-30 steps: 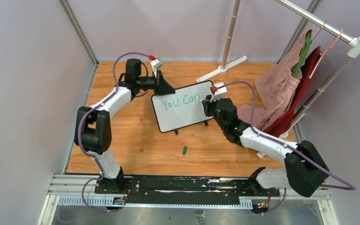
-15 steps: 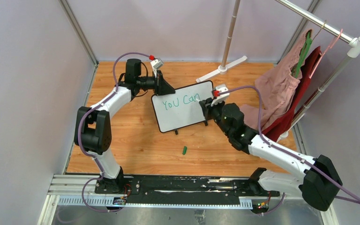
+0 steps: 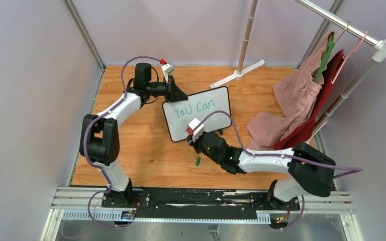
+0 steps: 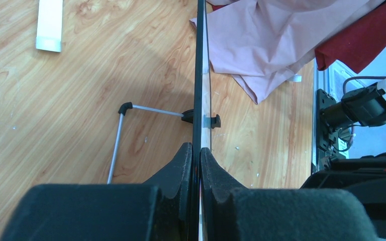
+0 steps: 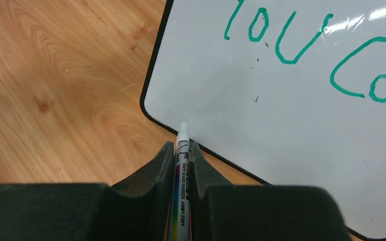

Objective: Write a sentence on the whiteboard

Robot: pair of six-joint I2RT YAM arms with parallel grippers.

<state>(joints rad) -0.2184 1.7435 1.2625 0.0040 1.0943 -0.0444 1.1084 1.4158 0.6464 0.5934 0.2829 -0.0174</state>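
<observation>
The whiteboard stands tilted on the wooden table, with green words "You Can" on its upper line. My left gripper is shut on the board's upper left edge; the left wrist view shows the board edge-on between the closed fingers. My right gripper is shut on a whiteboard marker. The marker tip points at the board's lower left corner, just inside the black border. The writing lies above and to the right of the tip.
A small green marker cap lies on the table in front of the board. A white stand base is behind the board. Pink and red garments hang from a rack at the right and drape onto the table. Walls enclose the table on three sides.
My right arm has swung from the board's right edge, down and left, to its lower left corner, carrying the marker. The left arm and the board have not moved.
</observation>
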